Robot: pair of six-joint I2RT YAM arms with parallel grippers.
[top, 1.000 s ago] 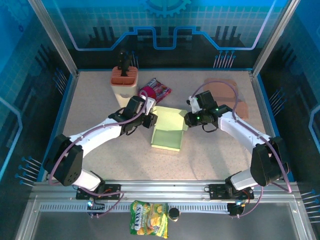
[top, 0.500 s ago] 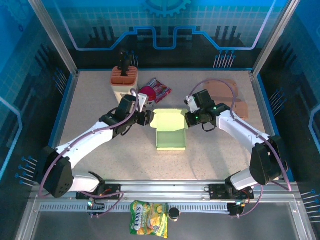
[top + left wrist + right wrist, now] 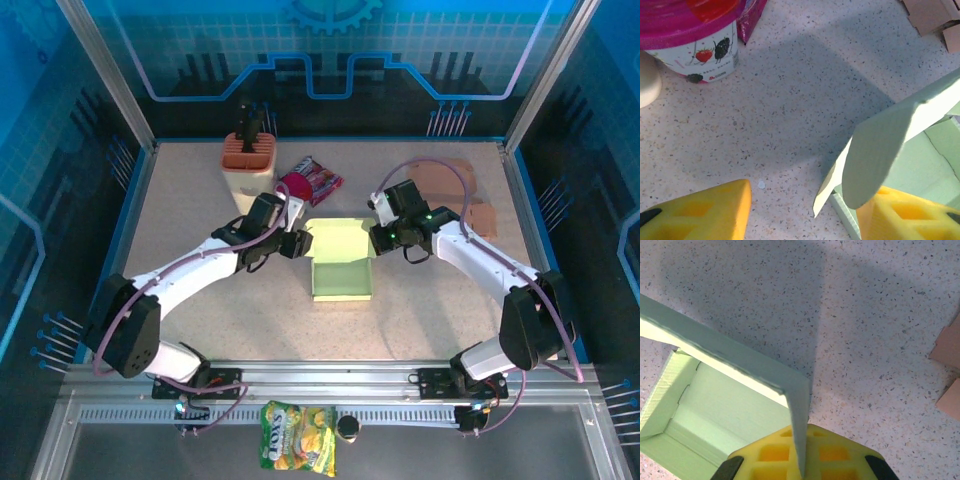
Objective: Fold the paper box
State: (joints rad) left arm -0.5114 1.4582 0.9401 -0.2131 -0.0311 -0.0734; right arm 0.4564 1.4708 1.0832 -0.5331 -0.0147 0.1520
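Note:
The pale green paper box (image 3: 341, 270) lies open at the table's middle, its lid (image 3: 340, 238) standing up at the far side. My left gripper (image 3: 298, 243) is open at the box's far left corner. In the left wrist view its yellow fingers (image 3: 705, 212) stand wide apart, and the lid's rounded side flap (image 3: 877, 152) hangs just in front of the right one. My right gripper (image 3: 379, 238) is shut on the lid's right side flap (image 3: 801, 425), pinched edge-on between the yellow pads (image 3: 770, 455). The box's inside (image 3: 715, 410) shows to the left.
A pink-lidded yogurt cup (image 3: 690, 40) and a pink snack packet (image 3: 318, 178) sit behind the left gripper, beside a beige tool holder (image 3: 248, 160). Brown cardboard pieces (image 3: 462, 195) lie far right. A chips bag (image 3: 297, 450) rests below the arm rail.
The lid is still standing upright, and the box has squared up. The left gripper pulled back left, then returned to the box's left corner.

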